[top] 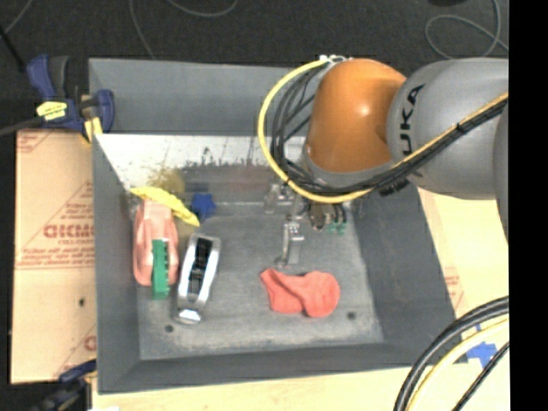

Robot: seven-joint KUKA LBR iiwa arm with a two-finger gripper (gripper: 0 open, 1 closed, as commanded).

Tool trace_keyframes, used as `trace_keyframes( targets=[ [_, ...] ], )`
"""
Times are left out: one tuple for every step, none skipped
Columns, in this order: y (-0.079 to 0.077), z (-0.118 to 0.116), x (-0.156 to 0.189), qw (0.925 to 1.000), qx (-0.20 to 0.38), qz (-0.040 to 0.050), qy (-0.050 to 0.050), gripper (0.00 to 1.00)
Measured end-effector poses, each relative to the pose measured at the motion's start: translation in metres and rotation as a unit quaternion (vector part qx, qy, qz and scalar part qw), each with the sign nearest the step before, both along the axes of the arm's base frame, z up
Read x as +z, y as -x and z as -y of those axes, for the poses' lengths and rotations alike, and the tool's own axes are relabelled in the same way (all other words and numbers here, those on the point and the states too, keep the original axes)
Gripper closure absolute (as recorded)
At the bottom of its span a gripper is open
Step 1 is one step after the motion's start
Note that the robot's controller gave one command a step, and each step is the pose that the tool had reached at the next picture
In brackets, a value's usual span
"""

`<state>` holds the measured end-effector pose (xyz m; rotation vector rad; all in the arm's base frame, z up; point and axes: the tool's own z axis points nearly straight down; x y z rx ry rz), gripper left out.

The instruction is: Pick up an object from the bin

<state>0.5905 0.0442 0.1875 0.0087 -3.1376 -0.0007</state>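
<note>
Gripper sits at the upper left edge of the red floppy lump, which lies on the bin floor; contact unclear, and I cannot tell whether the jaws are apart or together. Well left of the lump: silver-and-black case, green block against a pink thing. Up-left of it: yellow strip, small blue piece.

Light comes down from overhead, fairly even, and lays a broad soft sheen on the orange cover at the wrist of the arm. In the grey bin the back wall catches it and glares pale, nearly white, while the floor is dimmer, with a soft shadow spread under the arm; the ground beyond the rim is almost black.
</note>
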Motion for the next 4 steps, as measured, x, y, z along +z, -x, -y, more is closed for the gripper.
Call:
trace_keyframes(
  targets=[
    [-0.001,0.000,0.005,1.0000,0.000,0.0036,0.000,0.00],
    [0.008,0.036,-0.040,0.9997,0.024,0.0067,0.000,0.00],
    [0.016,0.042,-0.094,0.9999,0.013,0.0061,0.000,0.00],
    [0.050,0.046,-0.108,0.9971,0.077,0.0053,0.000,0.00]
  ],
)
